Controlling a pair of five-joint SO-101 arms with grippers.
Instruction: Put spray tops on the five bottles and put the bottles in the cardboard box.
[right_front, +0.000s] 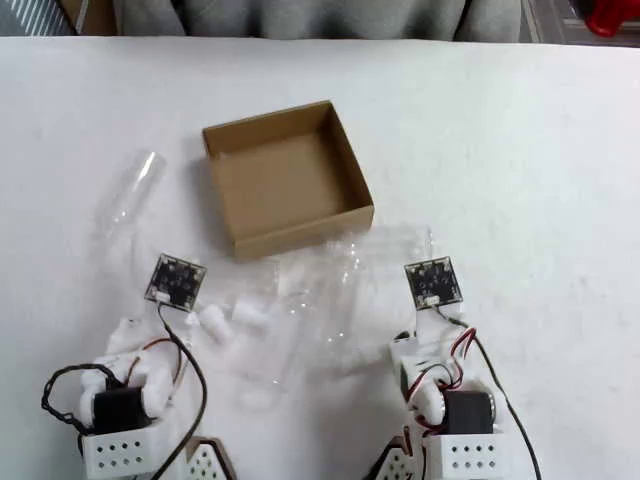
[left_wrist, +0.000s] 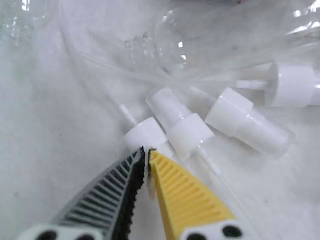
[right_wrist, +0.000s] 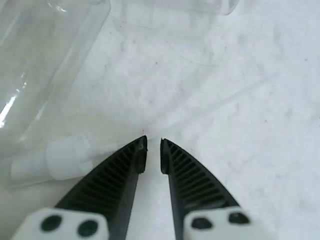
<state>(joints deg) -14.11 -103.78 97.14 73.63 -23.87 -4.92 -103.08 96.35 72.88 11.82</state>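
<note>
The left claw (left_wrist: 147, 151), one finger grey and the other yellow, has its jaws drawn together to a thin slit. Its tips touch the collar of a white plastic spray top (left_wrist: 145, 135) lying on the white table (left_wrist: 45, 130); whether anything is pinched between them I cannot tell. A second white spray top (left_wrist: 182, 129) lies just beside the yellow finger, a third spray top (left_wrist: 247, 125) is a little further off, and a fourth spray top (left_wrist: 295, 85) lies beyond that. All of them are next to a clear plastic bottle on its side (left_wrist: 220, 35). The right claw (right_wrist: 154, 154), with black fingers, holds nothing; its tips stand slightly apart, with bare table showing between them. A white spray head (right_wrist: 62, 159) lies just beside one black finger, against a clear bottle lying flat (right_wrist: 45, 70), and a thin clear tube (right_wrist: 225, 100) lies further out. From above, the open brown cardboard box (right_front: 300, 232) sits beyond both arms with nothing in it. A lone clear bottle (right_front: 135, 185) lies to its left, apart from the others.
</note>
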